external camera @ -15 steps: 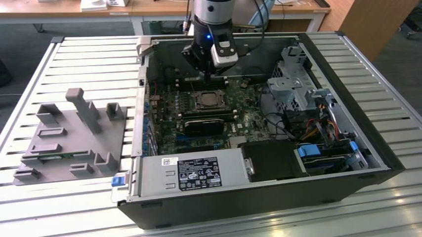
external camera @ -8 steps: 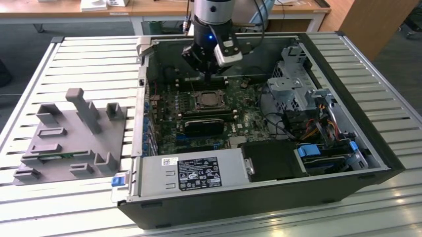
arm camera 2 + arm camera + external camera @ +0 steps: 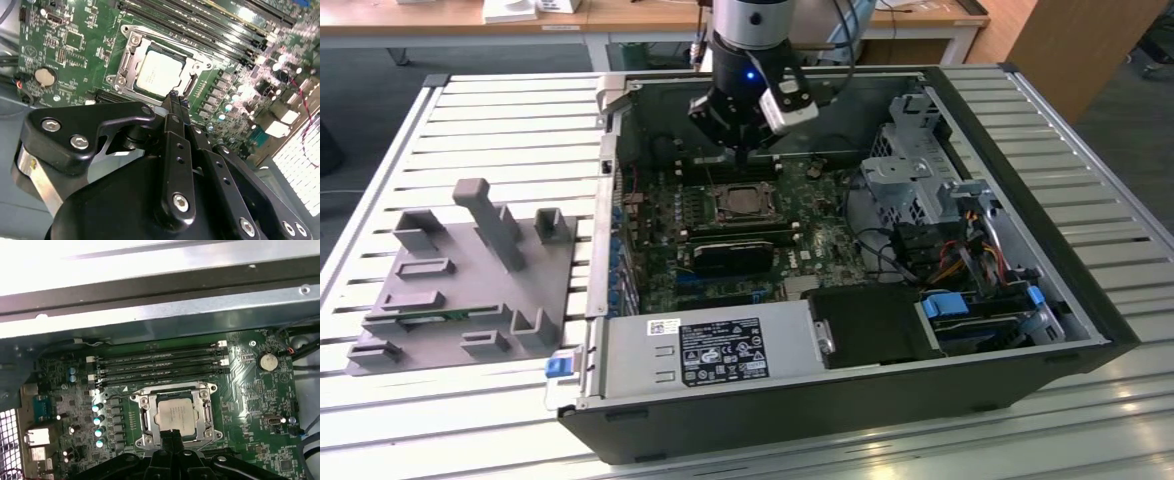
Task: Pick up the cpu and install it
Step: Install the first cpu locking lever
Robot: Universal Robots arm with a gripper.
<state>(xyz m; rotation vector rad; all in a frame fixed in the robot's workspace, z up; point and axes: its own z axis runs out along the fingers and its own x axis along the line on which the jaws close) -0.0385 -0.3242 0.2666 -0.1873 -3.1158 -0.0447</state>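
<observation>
One silver-topped cpu (image 3: 176,416) lies flat inside the square metal-framed socket (image 3: 176,392) on the green motherboard (image 3: 250,390), and both wrist views show it seated there, its pale top (image 3: 162,73) ringed by the socket frame (image 3: 131,54). The gripper (image 3: 176,96) hangs just above the board at the socket's edge; in the second wrist view its two black fingers (image 3: 172,107) are pressed together with no gap between them and nothing held, their tips meeting at the rim of the chip. In the first wrist view the same closed tips (image 3: 170,436) rise at the near side of the socket, overlapping the cpu's edge. Whether the tips actually touch the chip cannot be told. Just beyond the socket run several long dark memory slots (image 3: 160,365), and a round coin battery (image 3: 269,361) sits off to one side of them. In the exterior view the arm's gripper (image 3: 744,152) reaches down into an open black computer case (image 3: 854,400) lying on a slatted metal table (image 3: 480,120), directly above the socket (image 3: 742,203). On the exterior view's left, close beside the case, a grey holder tray (image 3: 467,290) with upright posts rests on the table.
</observation>
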